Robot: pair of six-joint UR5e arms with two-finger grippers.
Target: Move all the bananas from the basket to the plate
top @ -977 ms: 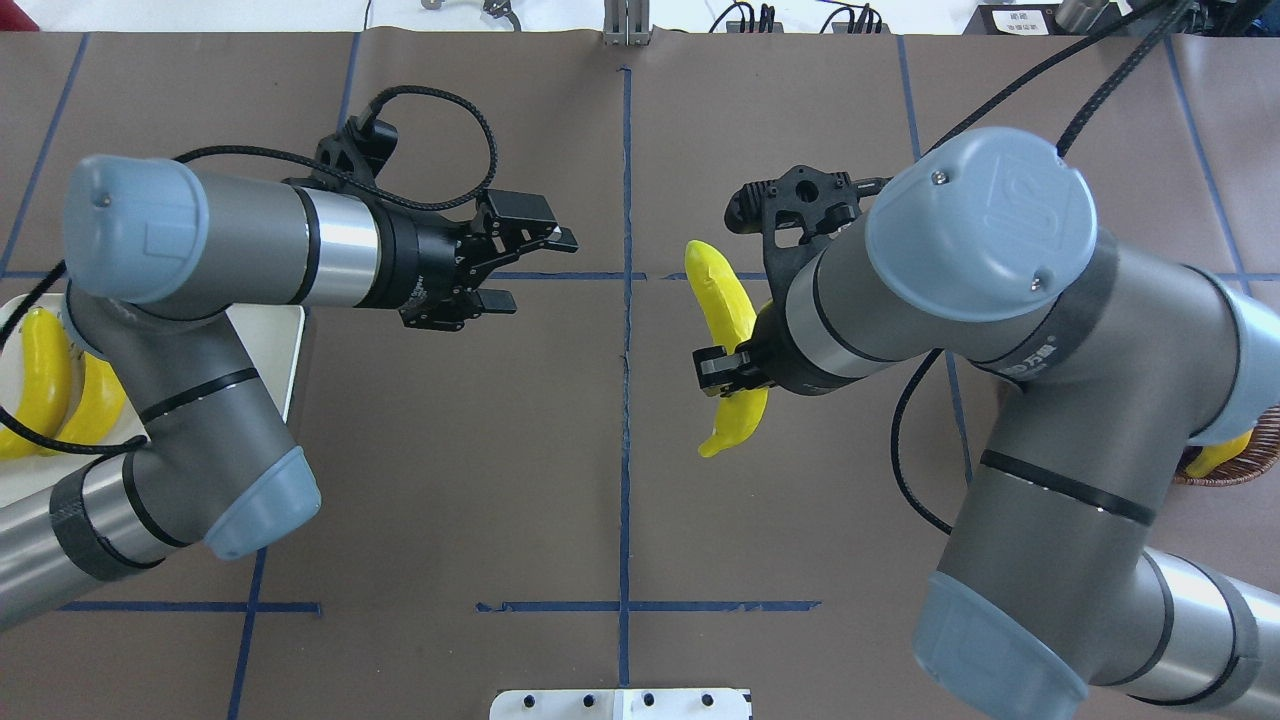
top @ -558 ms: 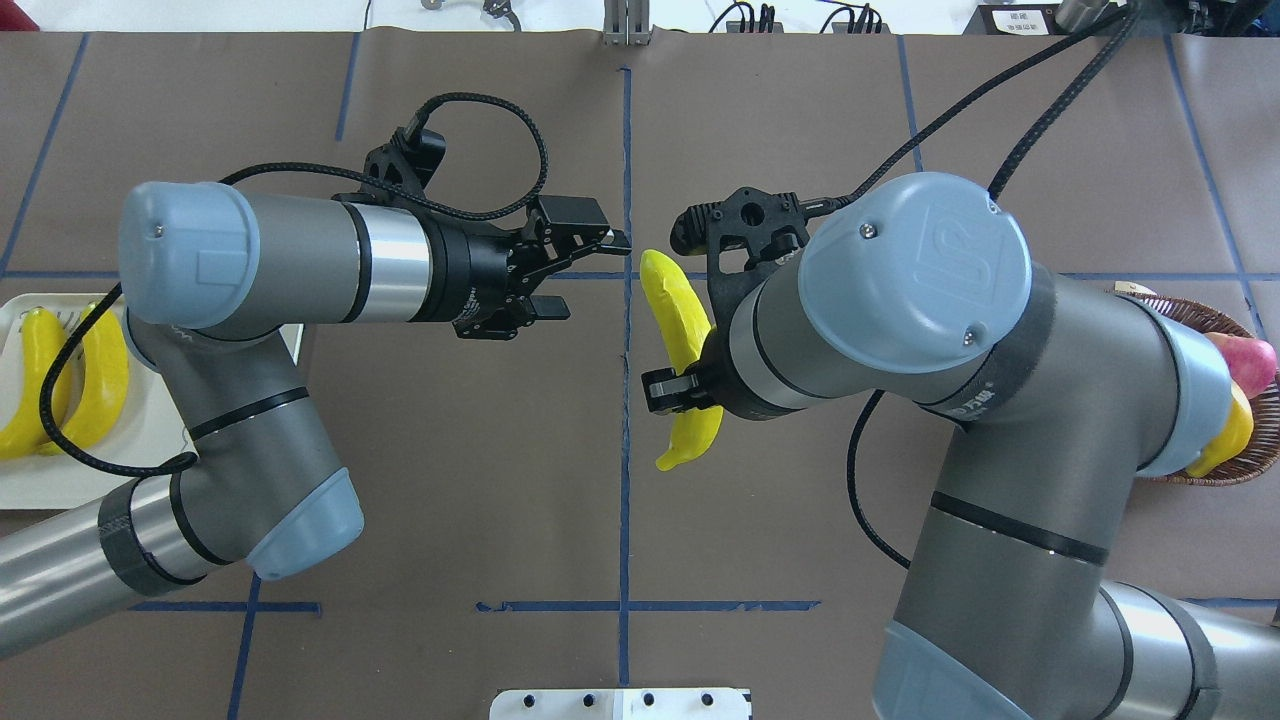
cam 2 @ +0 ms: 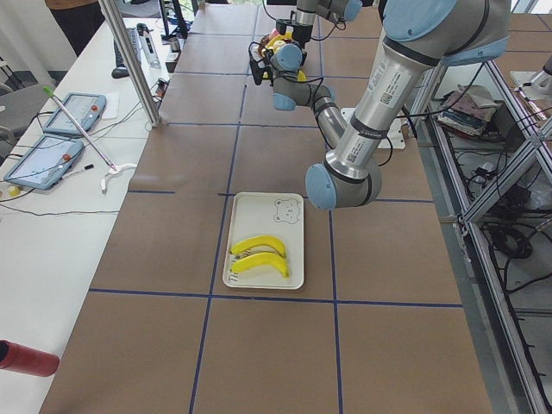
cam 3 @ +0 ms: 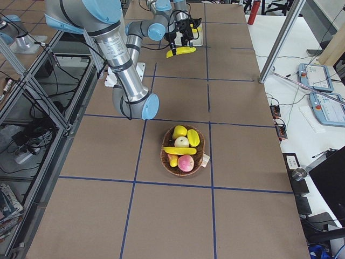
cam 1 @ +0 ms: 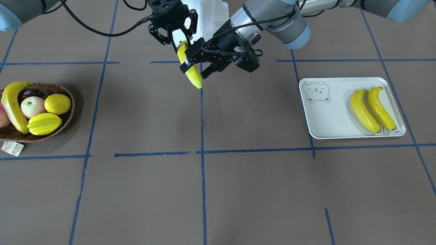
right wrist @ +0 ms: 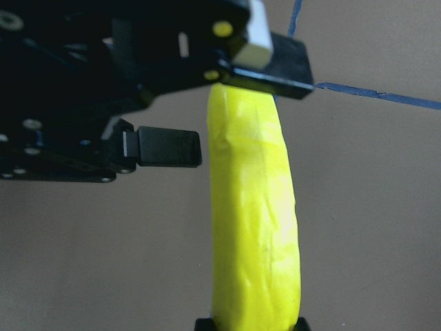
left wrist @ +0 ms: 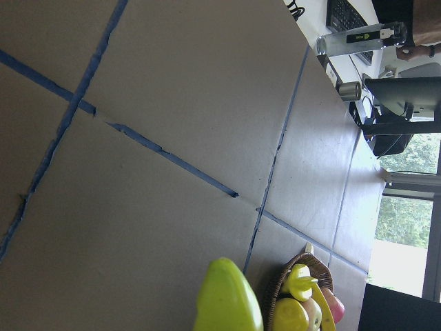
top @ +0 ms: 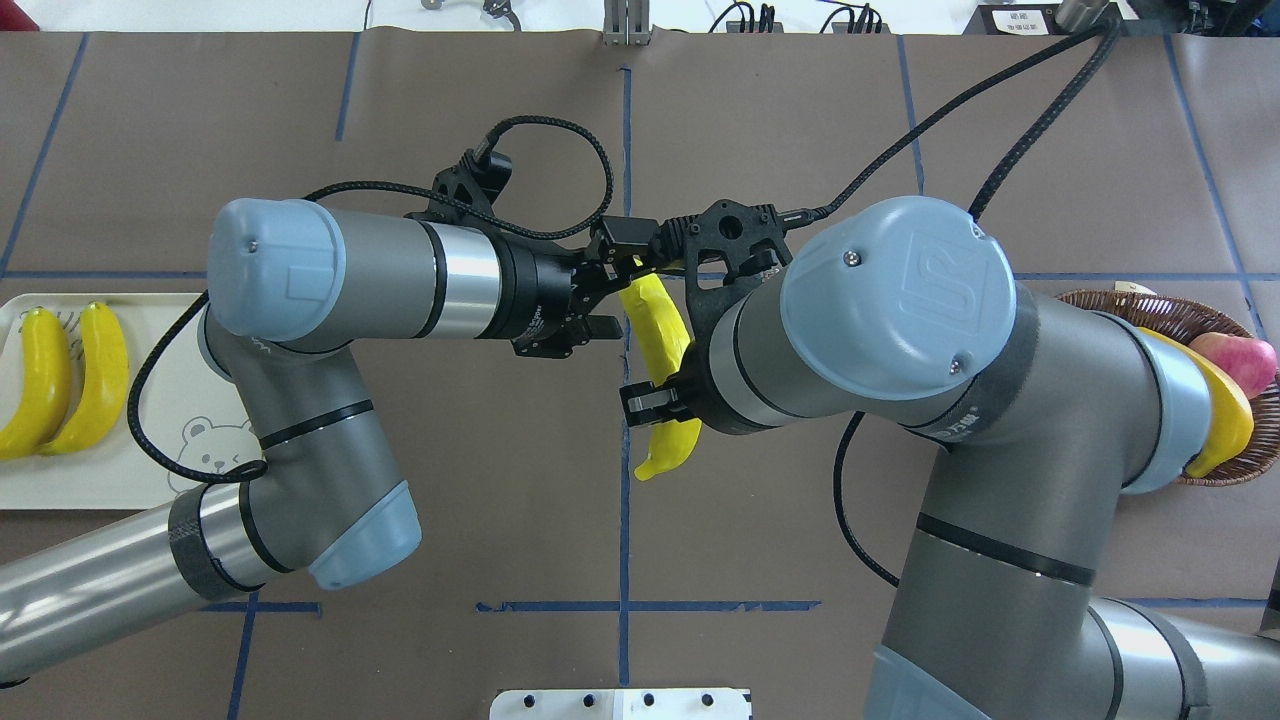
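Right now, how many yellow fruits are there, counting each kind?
Bananas: 4
Lemon: 1
Starfruit: 1
Total: 6, not counting one more yellowish piece in the basket, too small to name.

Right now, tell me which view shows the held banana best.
Right wrist view: the banana is large and mostly unobstructed. Overhead and front views show it partly covered; left wrist catches only one end; side views show it tiny.
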